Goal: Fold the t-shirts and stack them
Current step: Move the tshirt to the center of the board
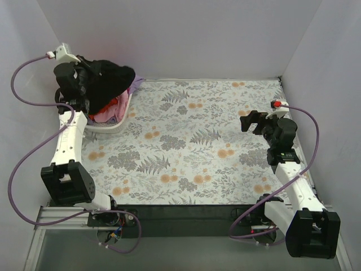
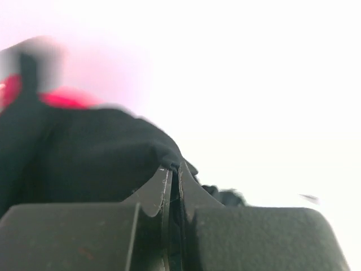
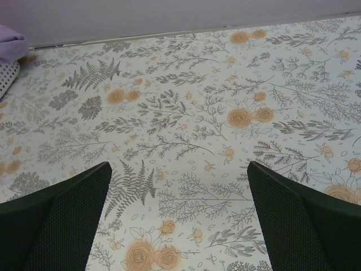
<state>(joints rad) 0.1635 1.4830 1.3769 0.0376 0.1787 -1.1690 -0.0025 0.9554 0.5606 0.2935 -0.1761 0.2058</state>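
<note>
Black cloth nipped tight in the left pincer [image 2: 172, 176]: clamps a fold of the black shirt [image 1: 110, 79], lifted above the white basket [image 1: 123, 123] at the far-left corner of the worktop [image 1: 186, 141]. Under it, a pink shirt [image 1: 106, 113] and a lavender shirt [image 1: 137, 84]. Across on the right, the right pincer [image 3: 179, 169], spread wide, holding nothing. Risks from here: dragging the basket or a tangled shirt along on the lift, or slipping free of so thin a pinch.

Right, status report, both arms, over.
Left gripper shut on black t-shirt at the basket. Right gripper open above the tablecloth, empty. Nothing in the way.
</note>
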